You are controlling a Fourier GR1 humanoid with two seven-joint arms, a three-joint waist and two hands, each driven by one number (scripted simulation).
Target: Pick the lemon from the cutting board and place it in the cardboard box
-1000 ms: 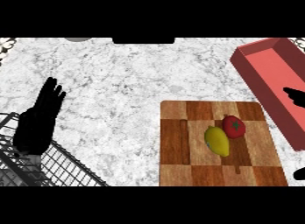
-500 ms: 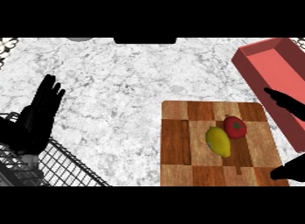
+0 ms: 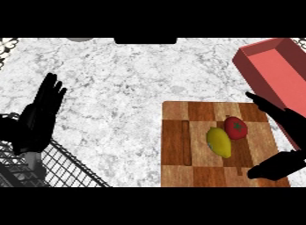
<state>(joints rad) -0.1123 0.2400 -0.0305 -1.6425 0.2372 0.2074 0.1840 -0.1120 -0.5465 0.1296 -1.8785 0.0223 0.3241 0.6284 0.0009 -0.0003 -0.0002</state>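
Above marble counter, holds right hand, fingers spread, beside lemon; risks closing on neighbouring tomato instead.

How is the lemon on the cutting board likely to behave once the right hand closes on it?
The lemon looks rounded and elongated, so it may roll if nudged off-centre. Its smooth-looking skin could slip in a grasp. The tomato right beside it would probably get bumped.

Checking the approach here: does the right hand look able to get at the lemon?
Probably yes. The right hand is open at the right edge of the board, with nothing between its thumb and the lemon; the tomato right beside the lemon may get brushed.
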